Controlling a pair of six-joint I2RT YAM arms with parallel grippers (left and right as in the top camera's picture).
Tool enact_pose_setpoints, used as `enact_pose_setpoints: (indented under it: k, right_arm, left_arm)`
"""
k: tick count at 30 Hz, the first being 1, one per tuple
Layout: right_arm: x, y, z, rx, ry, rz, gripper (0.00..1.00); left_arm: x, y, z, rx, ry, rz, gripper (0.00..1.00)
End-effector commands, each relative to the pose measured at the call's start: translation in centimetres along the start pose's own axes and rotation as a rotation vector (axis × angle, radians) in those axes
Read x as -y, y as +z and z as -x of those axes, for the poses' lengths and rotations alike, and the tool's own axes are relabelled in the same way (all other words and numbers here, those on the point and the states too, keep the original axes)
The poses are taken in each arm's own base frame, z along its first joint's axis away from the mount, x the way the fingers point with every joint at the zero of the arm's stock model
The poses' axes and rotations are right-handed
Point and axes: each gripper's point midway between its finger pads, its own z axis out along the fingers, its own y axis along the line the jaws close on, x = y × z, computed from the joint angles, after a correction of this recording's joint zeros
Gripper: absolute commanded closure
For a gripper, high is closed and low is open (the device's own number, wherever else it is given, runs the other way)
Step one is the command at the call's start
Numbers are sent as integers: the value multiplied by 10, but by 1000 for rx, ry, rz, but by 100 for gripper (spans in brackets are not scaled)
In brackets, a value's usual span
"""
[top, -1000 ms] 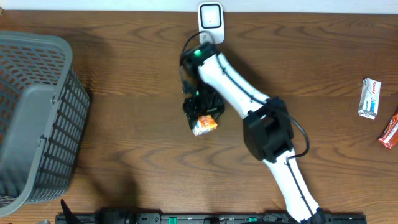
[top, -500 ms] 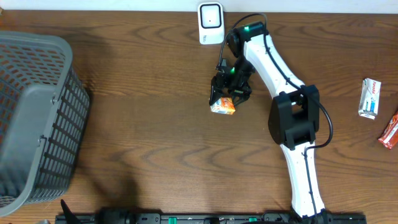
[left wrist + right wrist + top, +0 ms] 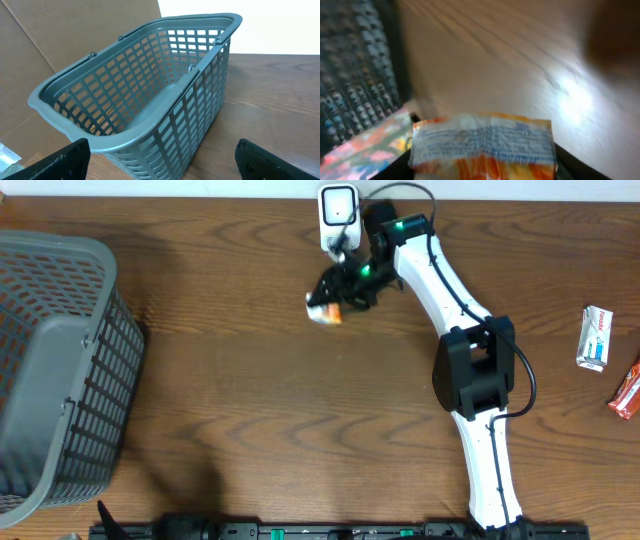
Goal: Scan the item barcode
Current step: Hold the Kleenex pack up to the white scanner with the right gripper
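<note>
Close up at the right wrist, the orange and white packet (image 3: 482, 142) fills the lower middle of a blurred picture, its back seam towards the camera and a dark finger (image 3: 572, 167) edge on either side. Only this view shows the print, which is too smeared to read, so I cannot tell whether a barcode faces out. At the left wrist, the left hand (image 3: 167, 167) stands wide open with nothing between its fingers (image 3: 67, 160). Beyond them the grey basket (image 3: 165, 115) is seen from the side, upright on the table (image 3: 280, 95), its open grid walls plain here as they are from above.

From overhead, the right arm (image 3: 470, 380) runs from the near edge of the table (image 3: 250, 430) up to the far edge. There the right hand (image 3: 335, 295) is closed on the packet (image 3: 323, 310), gripping it by its sides. The packet sits just in front of the white scanner (image 3: 338, 212) and a little to its left, near it but apart; whether it touches the table I cannot tell. The basket (image 3: 110, 380) fills the left side, well apart from the packet.

Counted: one basket, one scanner, and three packets, namely the one being gripped and two lying near the right edge, a white and blue one (image 3: 594, 338) and a red one (image 3: 627, 390) partly cut off
</note>
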Motion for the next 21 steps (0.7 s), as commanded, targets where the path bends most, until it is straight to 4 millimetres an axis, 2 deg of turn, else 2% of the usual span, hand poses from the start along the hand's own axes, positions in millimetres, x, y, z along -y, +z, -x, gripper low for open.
enact_pose_setpoints:
  k: [1, 3, 4, 8, 10, 13, 17, 19, 21]
  right_arm:
    - [-28, -7, 34, 105, -80, 153, 41]
    - [-35, -11, 58, 197, -181, 157, 41]
    - [-39, -15, 77, 273, -239, 141, 40]
    - [-46, -32, 121, 473, -369, 71, 36]
    - [-39, -43, 142, 581, -390, -20, 36]
    - [-15, -70, 177, 778, -365, -236, 39]
    - [-3, -103, 201, 949, -401, -439, 39]
    - [0, -114, 210, 1012, -419, -506, 39]
    - [12, -123, 222, 1095, -403, -571, 40]
  left_arm:
    - [-2, -1, 0, 0, -4, 11, 7]
    - [-2, -1, 0, 0, -4, 11, 7]
    - [-2, -1, 0, 0, -4, 10, 7]
    - [-2, -1, 0, 0, -4, 11, 7]
    - [-2, -1, 0, 0, -4, 10, 7]
    - [-2, -1, 0, 0, -4, 11, 7]
    - [-2, -1, 0, 0, -4, 11, 7]
    - [-2, -1, 0, 0, -4, 11, 7]
    - [-2, -1, 0, 0, -4, 11, 7]
